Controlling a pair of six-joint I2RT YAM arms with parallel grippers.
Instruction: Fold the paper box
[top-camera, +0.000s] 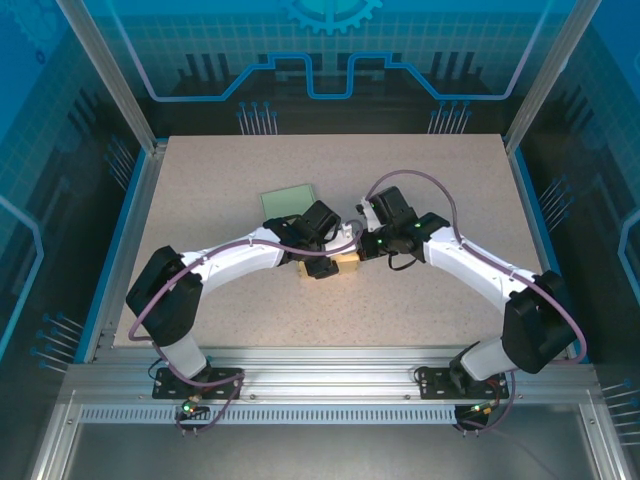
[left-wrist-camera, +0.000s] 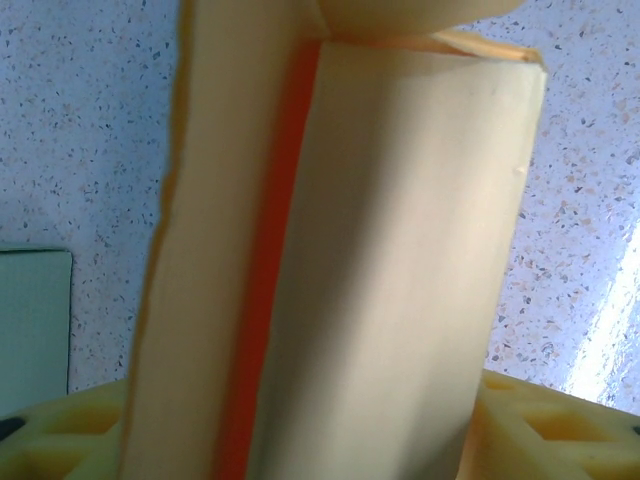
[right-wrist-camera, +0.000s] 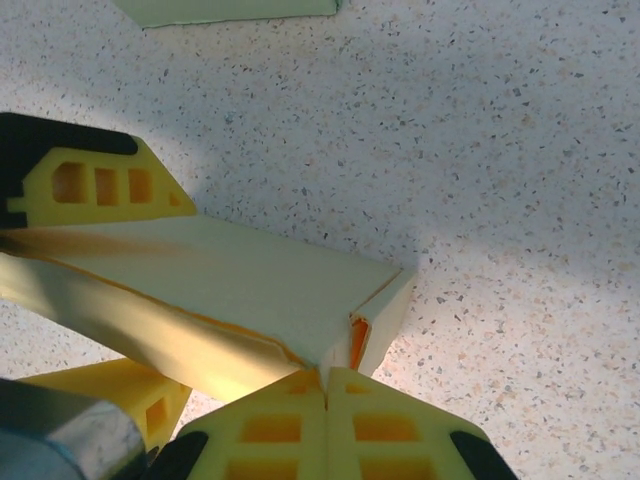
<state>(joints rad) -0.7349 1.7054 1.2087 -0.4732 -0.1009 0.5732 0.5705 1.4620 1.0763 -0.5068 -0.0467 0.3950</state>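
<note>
The cream paper box (top-camera: 345, 262) is held up over the middle of the table, partly folded, with an orange inside showing at its seams. My left gripper (top-camera: 322, 262) holds the box across its width. In the left wrist view the box (left-wrist-camera: 400, 250) fills the space between the yellow fingers (left-wrist-camera: 550, 420). My right gripper (right-wrist-camera: 327, 385) is shut, its tips pressed together against the box's (right-wrist-camera: 220, 280) open end corner. The left fingers (right-wrist-camera: 100, 185) show above and below the box there.
A pale green flat sheet (top-camera: 288, 200) lies on the speckled table (top-camera: 420, 170) just behind the left gripper, and its edge shows as a green sheet (left-wrist-camera: 30, 330) in the left wrist view. Metal frame posts and blue walls ring the table.
</note>
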